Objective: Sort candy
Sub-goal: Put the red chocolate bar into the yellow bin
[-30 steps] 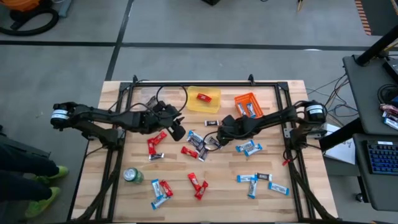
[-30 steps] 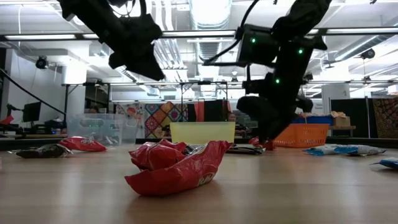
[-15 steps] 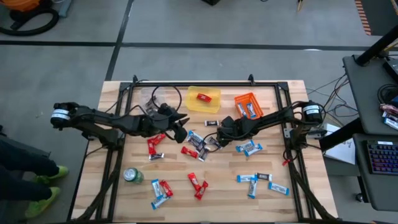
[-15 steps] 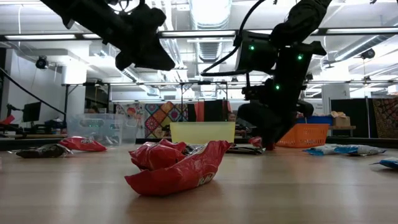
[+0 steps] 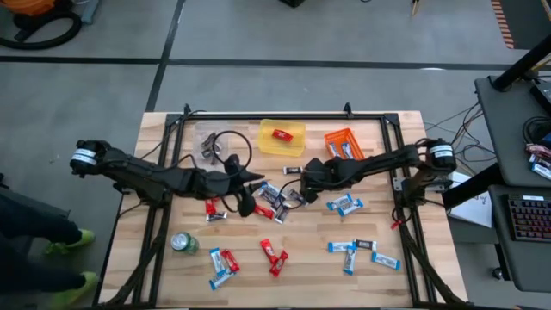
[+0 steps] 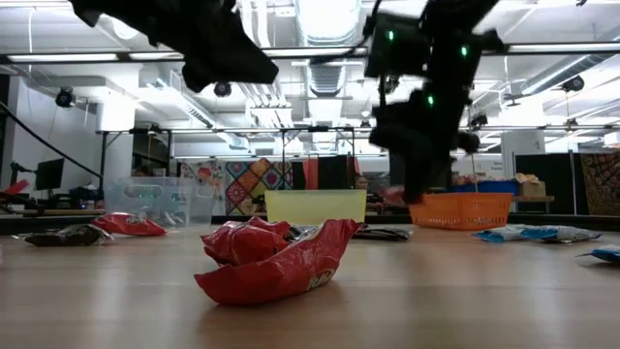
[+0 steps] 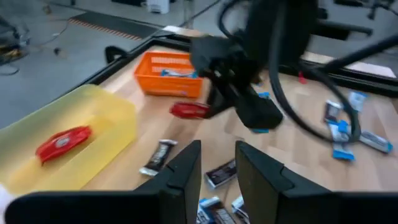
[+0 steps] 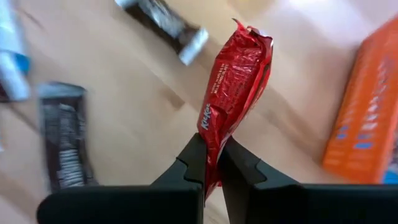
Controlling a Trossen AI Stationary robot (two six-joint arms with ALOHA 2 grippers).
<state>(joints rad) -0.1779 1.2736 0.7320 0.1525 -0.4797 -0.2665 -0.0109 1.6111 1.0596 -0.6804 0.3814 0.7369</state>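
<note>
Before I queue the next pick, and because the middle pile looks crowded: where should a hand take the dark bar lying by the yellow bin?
Take the dark bar across its narrow middle, coming straight down from above. It lies flat and alone, with nothing touching its long sides, leaving room either side.

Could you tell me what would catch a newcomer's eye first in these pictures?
The right gripper pinches a red candy bar above the table's middle, near the orange basket. Red, blue and dark candy lies scattered over the wooden table, and the left gripper hovers beside the central cluster.
</note>
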